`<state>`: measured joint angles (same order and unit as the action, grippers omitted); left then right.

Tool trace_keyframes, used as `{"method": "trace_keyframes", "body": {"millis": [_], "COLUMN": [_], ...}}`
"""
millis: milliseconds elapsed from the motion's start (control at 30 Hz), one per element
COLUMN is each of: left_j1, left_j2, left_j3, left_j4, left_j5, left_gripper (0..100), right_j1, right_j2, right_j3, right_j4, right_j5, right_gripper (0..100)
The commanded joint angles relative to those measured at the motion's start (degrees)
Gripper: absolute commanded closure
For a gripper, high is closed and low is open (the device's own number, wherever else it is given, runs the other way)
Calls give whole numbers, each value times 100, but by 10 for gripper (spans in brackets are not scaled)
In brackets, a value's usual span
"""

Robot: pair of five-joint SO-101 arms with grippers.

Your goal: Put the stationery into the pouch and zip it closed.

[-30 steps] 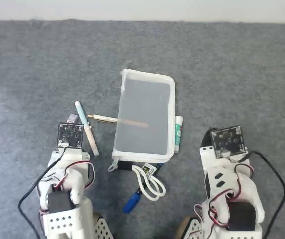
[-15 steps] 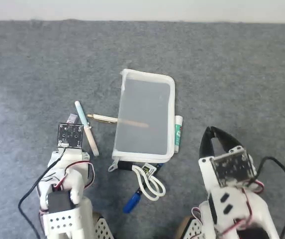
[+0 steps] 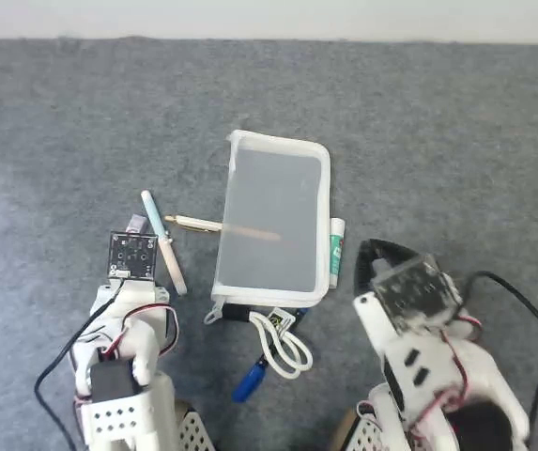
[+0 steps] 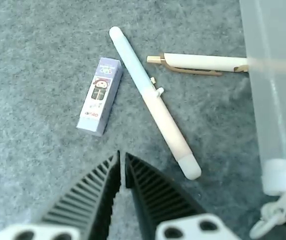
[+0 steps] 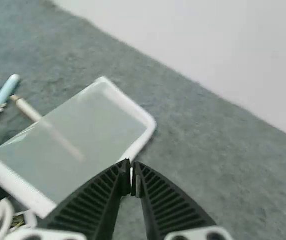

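We count one pouch (image 3: 273, 221). There are two pens, a blue-and-cream pen (image 4: 152, 100) and a cream pen (image 4: 197, 62). We also count one small box (image 4: 99, 96), one green-and-white tube (image 3: 335, 252), one blue stick (image 3: 250, 379) and one white cord (image 3: 285, 346). There are two grippers, the left gripper (image 4: 122, 165) and the right gripper (image 5: 132, 175).

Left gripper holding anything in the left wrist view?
No, the left gripper is shut on nothing, and the blue-and-cream pen lies loose beyond its tips.
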<state>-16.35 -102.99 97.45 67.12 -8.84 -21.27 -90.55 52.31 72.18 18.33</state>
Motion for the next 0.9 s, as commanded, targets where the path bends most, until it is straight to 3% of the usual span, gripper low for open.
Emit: {"method": "trace_keyframes", "body": {"millis": [0,200,433,767,867], "left_j1": [-70,-703,-738,-747,-747], "left_j2": [9,9,9,9,9], "left_j3": [-92,-189,-189,-180,-180], "left_j4": [-202,-527,-527,-527,-527], "left_j5": [-53,-53,-35,-26,-26], "left_gripper": [988,988,988,988,988], "right_j1": [-620,-1903,-3055,-3380,-3582], "right_j2": [593,1349,2598,4163,4646], "right_j3": [-264,-255,-255,-220,-220], "right_j4": [-215,-479,-1121,-1314,-1279], "right_j5": [-264,-510,-774,-1002,-1125], "right_gripper": [991,949,953,946,892]}}
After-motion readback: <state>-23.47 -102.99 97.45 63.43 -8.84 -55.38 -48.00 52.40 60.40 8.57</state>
